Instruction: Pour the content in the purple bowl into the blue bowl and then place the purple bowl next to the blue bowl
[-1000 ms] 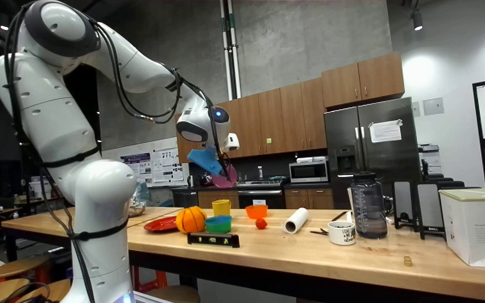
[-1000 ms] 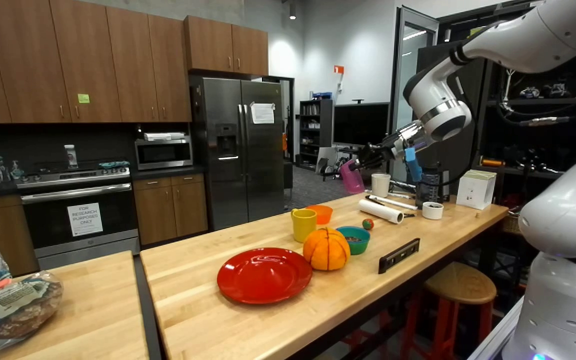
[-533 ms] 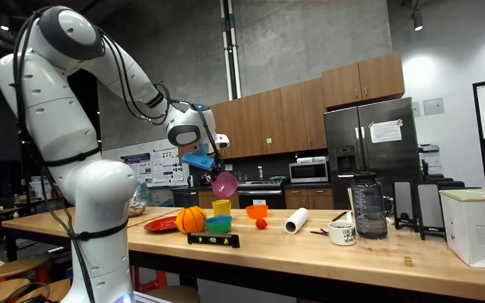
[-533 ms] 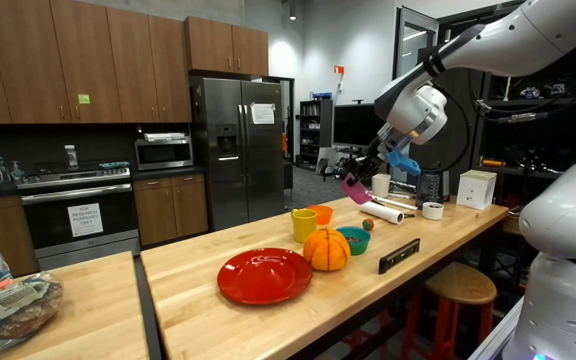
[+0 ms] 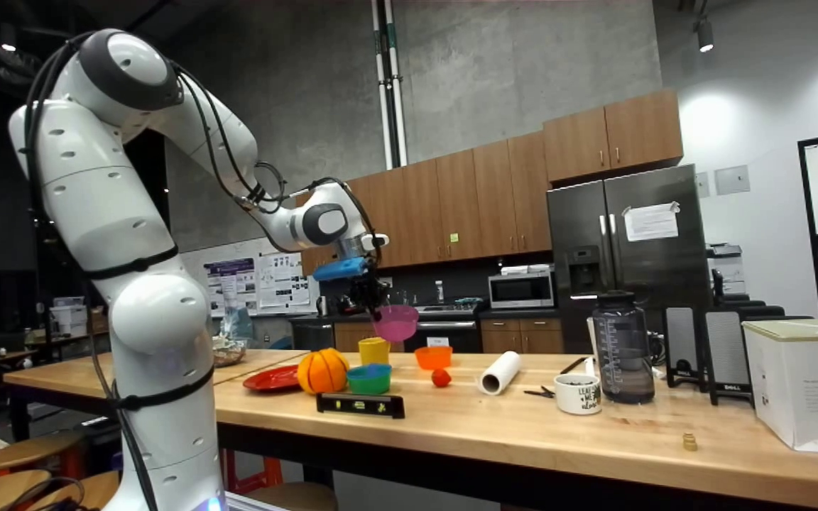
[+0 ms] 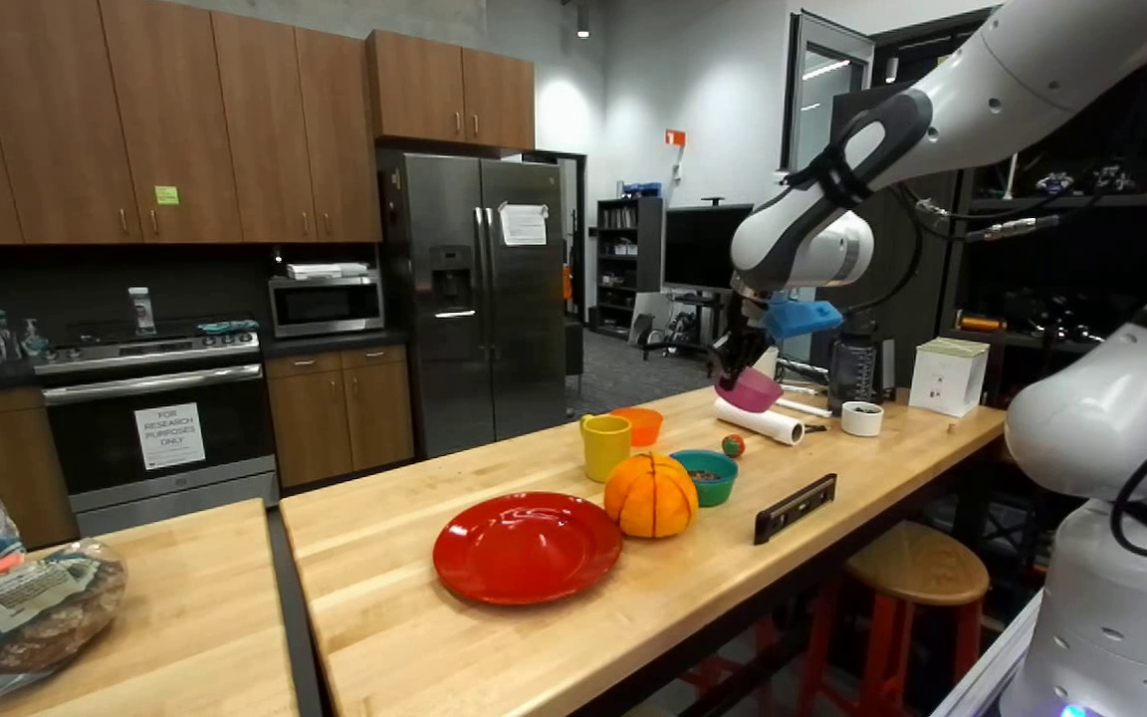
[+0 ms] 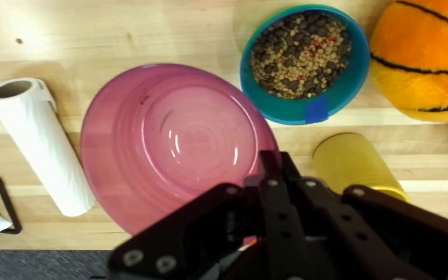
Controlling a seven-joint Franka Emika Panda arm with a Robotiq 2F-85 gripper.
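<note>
Translucent purple round plastic bowl: in air, beyond and right of round blue-green bowl in both exterior views. Likely light, stiff, slippery. Black two-finger claw clamped on rim, probably best hold.

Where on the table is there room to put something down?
The wooden table has bare patches between the round red plate and long black level, and from that plate to the nearer short end. It's crowded around the orange plush ball, yellow mug and round teal bowl.
</note>
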